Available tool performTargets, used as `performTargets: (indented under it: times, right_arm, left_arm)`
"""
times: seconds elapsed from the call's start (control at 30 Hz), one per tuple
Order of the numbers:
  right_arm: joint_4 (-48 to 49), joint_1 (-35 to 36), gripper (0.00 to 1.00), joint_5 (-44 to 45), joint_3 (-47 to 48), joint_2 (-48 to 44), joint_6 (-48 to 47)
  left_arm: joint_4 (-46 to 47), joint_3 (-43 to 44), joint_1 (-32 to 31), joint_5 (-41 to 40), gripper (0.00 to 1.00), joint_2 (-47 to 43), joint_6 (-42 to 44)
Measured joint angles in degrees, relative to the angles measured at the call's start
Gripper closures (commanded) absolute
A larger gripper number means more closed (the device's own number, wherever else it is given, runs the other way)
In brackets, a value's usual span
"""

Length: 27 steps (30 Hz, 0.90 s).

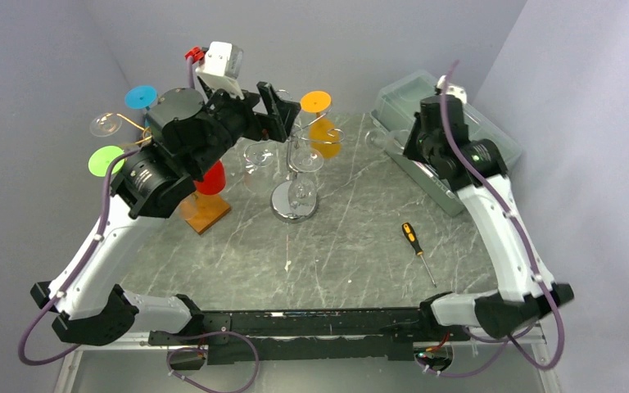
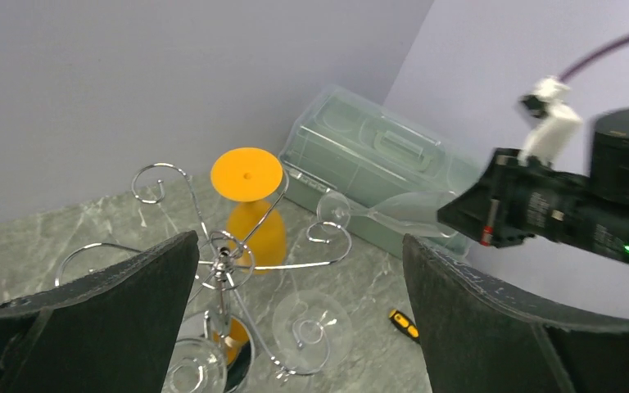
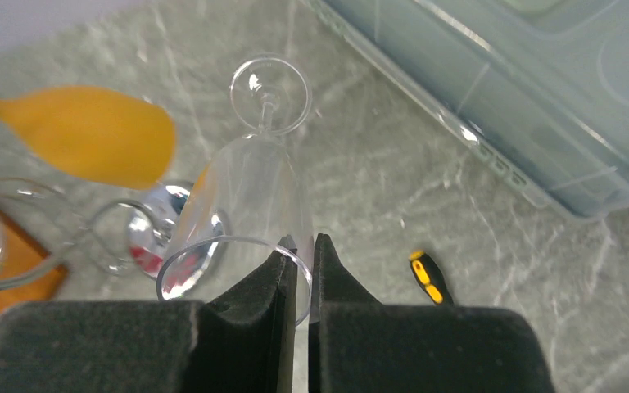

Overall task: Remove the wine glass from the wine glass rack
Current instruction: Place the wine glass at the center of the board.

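1. Two arms are raised over the marble table [image 1: 344, 246]. The right gripper [image 3: 304, 260] has its fingers pressed almost together, pinching the rim of the clear wine glass [image 3: 250, 184].
2. From above, that glass lies on its side in the air, at about 2 o'clock from the chrome base of the wine glass rack [image 1: 293, 201]. Its foot points toward the rack.
3. In the left wrist view the foot sits near a curled hook. It looks apart from the hook, though the angle leaves that unsure.
4. The left gripper [image 2: 299, 246] is spread wide around nothing, above the rack at about 11 o'clock from the base.
5. An orange glass [image 1: 325, 135] hangs upside down on the rack, at 1 o'clock.
6. A screwdriver [image 1: 414, 241] lies on the table at 4 o'clock from the base, and a clear lidded container [image 1: 491, 139] sits at 2 o'clock, beyond the held glass.
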Motion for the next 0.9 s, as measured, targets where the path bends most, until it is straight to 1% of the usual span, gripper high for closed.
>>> performTargets:
  times: [0.2,0.43,0.7,0.9]
  right_arm:
    - [-3.5,-3.4,1.00,-2.7,0.2,9.3,-1.6]
    - [-7.5,-5.1,1.00,-3.7,5.2,19.7,-3.2]
    - [-9.6,-6.6,1.00,-6.1,9.4,24.7,-4.6]
    - [-10.3,-7.2,1.00,-7.6,9.6,27.2,-5.5]
  left_arm:
    - [-3.2,-0.1,0.0,0.7,0.01,-1.7,4.7]
    - [-7.0,-0.8,0.0,1.2,0.00,-1.8,6.8]
    - [-9.0,-2.7,0.0,1.2,0.00,-1.8,7.6]
    - [-9.3,-2.7,0.0,1.2,0.01,-1.8,7.9]
